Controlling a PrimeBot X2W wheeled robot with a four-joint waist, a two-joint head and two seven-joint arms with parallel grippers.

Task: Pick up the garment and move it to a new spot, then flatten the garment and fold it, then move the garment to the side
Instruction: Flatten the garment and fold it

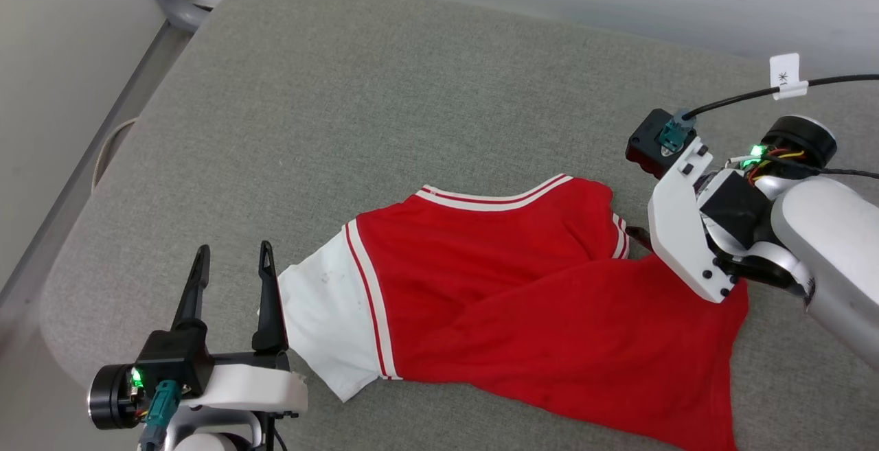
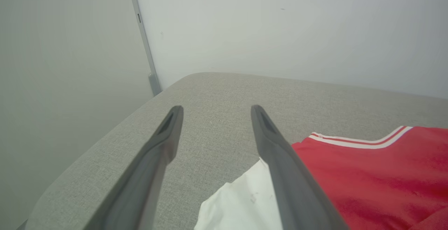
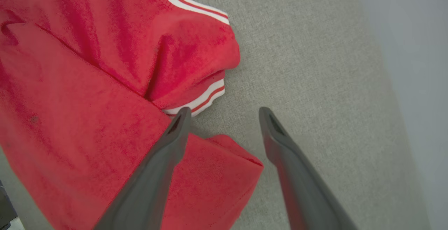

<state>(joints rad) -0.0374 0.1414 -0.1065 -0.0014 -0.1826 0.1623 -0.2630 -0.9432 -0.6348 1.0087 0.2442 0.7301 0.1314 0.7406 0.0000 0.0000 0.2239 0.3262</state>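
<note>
The garment [image 1: 494, 286] lies rumpled by the near edge of the grey surface [image 1: 412, 80], its red body doubled over on a slant, so I'd say flattening is still to do. The left pincer [image 1: 234, 250] is spread just beside the white sleeve, toward the near left corner. The right pincer [image 3: 225, 112], also spread and empty, is poised at the folded corner opposite, likely to take both ends.

Seen from my head, my right tool [image 1: 644, 237] hides its fingers behind white casing. The bright red fabric T-shirt [image 1: 522, 300] is cut off below.
</note>
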